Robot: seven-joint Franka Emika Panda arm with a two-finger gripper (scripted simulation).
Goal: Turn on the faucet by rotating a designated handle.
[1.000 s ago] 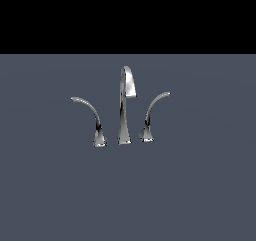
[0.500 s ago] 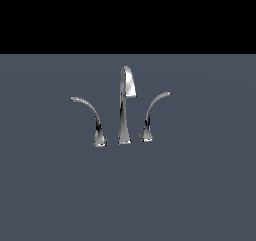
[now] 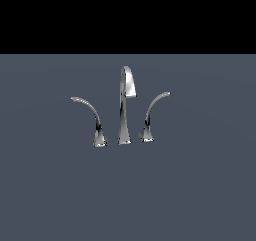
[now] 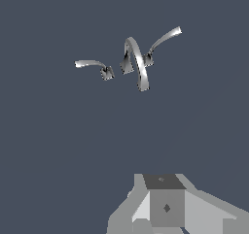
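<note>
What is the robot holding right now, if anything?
Nothing. In the wrist view the gripper is well clear of the faucet, and its handle is untouched.

Shiny chrome three-piece faucet, silver with dark reflections; plain slate-grey floor surface; black background; light-grey gripper body.

The gripper is cut off by the wrist view's edge; its fingers lie outside the picture, so their spread cannot be told. In the exterior view, neither the arm nor the gripper appears.
</note>
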